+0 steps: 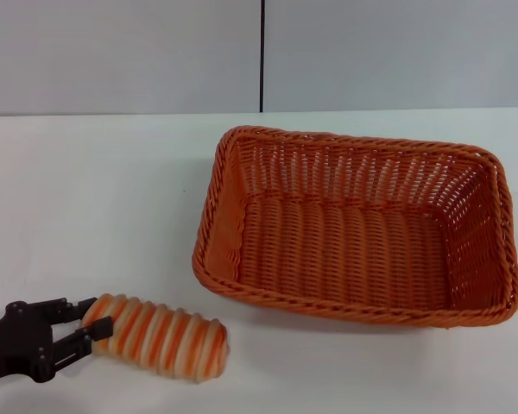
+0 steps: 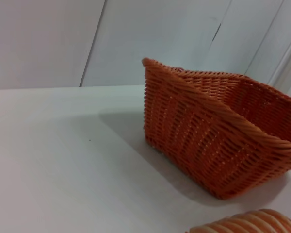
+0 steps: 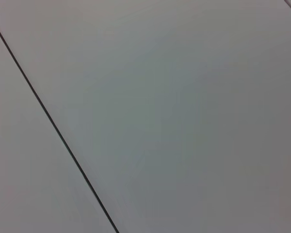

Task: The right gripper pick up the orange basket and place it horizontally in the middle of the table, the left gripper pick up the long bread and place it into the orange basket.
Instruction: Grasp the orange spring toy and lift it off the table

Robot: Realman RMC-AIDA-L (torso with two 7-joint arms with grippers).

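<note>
The orange basket (image 1: 354, 228) sits upright on the white table (image 1: 95, 198), right of centre, its long side across my view; in the left wrist view the orange basket (image 2: 218, 131) stands ahead. The long bread (image 1: 160, 336), striped orange and cream, lies at the front left of the table, and only its top edge shows in the left wrist view as the long bread (image 2: 252, 223). My left gripper (image 1: 97, 315) reaches in from the left edge with its two black fingers closing on the bread's left end. The right gripper is out of view.
A grey wall with a dark vertical seam (image 1: 262, 56) stands behind the table. The right wrist view holds only a grey panel with a dark seam (image 3: 53, 126). Bare table lies left of the basket and in front of it.
</note>
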